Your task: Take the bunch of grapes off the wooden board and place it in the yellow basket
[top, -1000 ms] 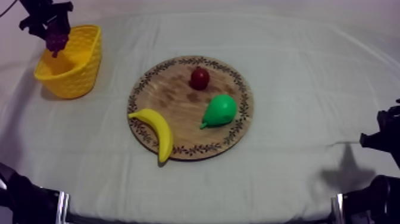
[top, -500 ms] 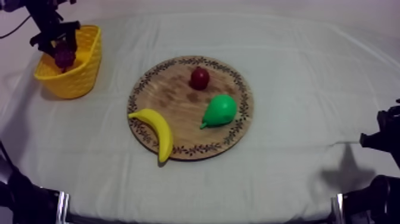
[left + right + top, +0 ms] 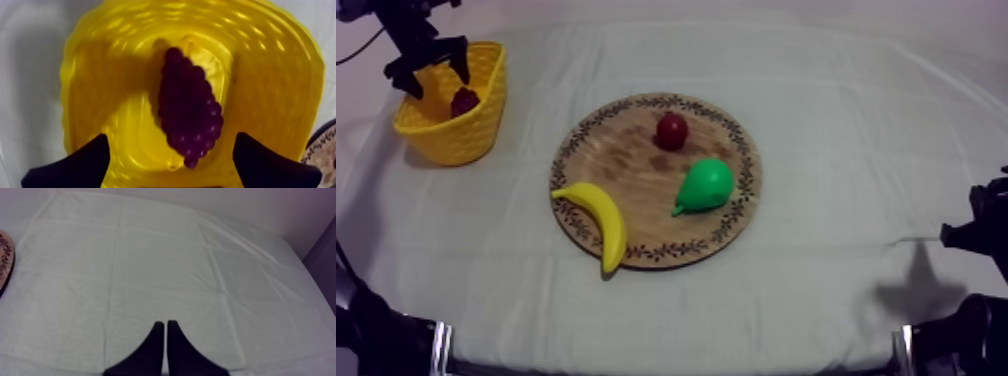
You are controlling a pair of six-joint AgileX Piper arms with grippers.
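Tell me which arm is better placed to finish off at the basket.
Left. The left gripper hangs open over the yellow basket, the bunch of grapes lying loose inside; it probably need only lift away. The right gripper rests shut, far across the table.

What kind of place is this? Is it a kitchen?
Probably a robot practice table, not a kitchen: a cloth-covered table, a toy pear on a wooden board, and a black left gripper open over a yellow basket holding a bunch of grapes.
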